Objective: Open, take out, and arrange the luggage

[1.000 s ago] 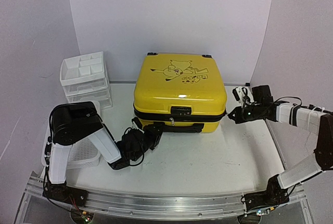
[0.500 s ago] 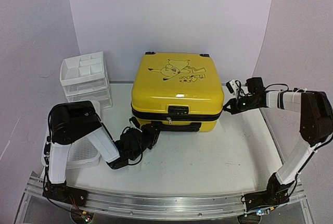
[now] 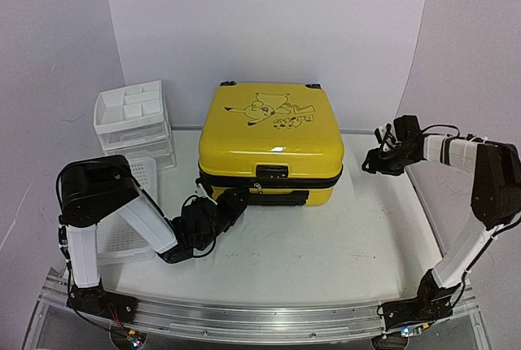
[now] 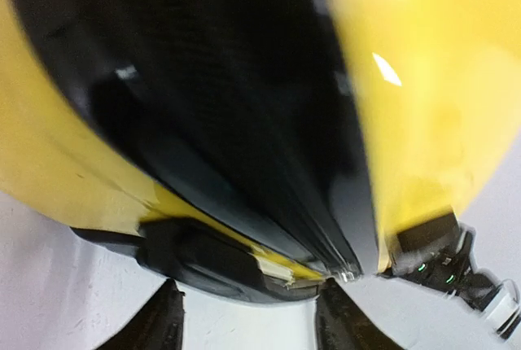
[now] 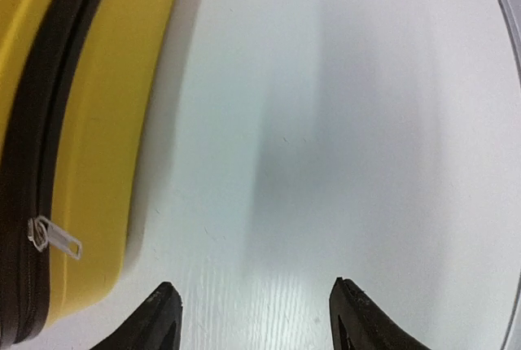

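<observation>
The luggage is a yellow suitcase with a cartoon print, lying flat mid-table with its lid down. My left gripper sits at its front left corner beside the black handle. In the left wrist view the luggage fills the frame, and the left gripper stands open just short of the handle. My right gripper hovers to the right of the case, apart from it. In its wrist view the right gripper is open over bare table, with the luggage and its zipper pull to the left.
A white plastic drawer unit stands at the back left. A white mesh basket lies in front of it, partly behind my left arm. A metal rail runs along the near edge. Pale walls close in behind and on both sides.
The luggage has shifted left and back. My right gripper was shut at the case's right zipper edge; it has opened and pulled away to the right. My left gripper has opened wider.
</observation>
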